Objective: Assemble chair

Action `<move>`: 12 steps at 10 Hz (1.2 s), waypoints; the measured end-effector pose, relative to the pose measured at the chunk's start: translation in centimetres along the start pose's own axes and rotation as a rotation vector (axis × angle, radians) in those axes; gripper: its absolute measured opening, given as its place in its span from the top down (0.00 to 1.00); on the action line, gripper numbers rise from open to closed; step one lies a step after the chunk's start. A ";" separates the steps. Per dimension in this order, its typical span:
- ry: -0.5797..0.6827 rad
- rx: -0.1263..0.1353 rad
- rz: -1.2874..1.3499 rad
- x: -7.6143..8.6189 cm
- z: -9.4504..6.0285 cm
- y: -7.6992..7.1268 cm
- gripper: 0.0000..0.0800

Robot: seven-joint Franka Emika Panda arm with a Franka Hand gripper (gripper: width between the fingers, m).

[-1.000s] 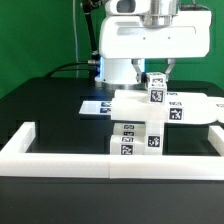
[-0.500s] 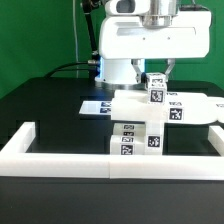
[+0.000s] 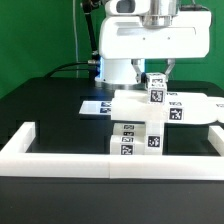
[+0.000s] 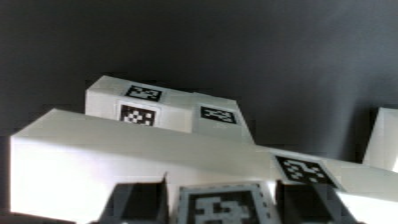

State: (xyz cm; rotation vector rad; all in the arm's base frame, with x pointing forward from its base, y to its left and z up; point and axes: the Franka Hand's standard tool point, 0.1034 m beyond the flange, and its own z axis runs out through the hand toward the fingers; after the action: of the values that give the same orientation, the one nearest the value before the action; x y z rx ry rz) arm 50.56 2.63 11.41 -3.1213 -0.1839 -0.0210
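We see the gripper (image 3: 155, 72) clamped on a post (image 3: 156, 89), held upright over the chair (image 3: 145, 125), likely for seating it.

The white blocky chair (image 3: 150, 118) stands partly assembled on the black desk (image 3: 50, 105), square tags on its faces.

Bright, even overhead light fills the exterior view. The white chair parts (image 3: 150, 115) look nearly washed out against the black table (image 3: 50, 105), casting only faint shadows. The picture is low in resolution and slightly soft. The wrist view is dimmer and grainier, with its tags blurred.
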 end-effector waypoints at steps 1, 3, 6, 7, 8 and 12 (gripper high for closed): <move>0.000 0.000 0.020 0.0 0.0 0.0 0.64; 0.000 0.001 0.082 0.0 0.0 -0.1 0.64; 0.000 0.002 0.282 0.0 0.0 -0.2 0.64; 0.000 0.002 0.351 0.0 0.0 -0.3 0.64; 0.000 0.002 0.418 0.0 0.0 -0.3 0.64; -0.001 0.003 0.648 0.0 0.0 -0.5 0.64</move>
State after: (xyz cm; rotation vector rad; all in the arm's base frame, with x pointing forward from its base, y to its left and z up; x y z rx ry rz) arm 50.53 3.11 11.41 -3.0113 0.8173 -0.0111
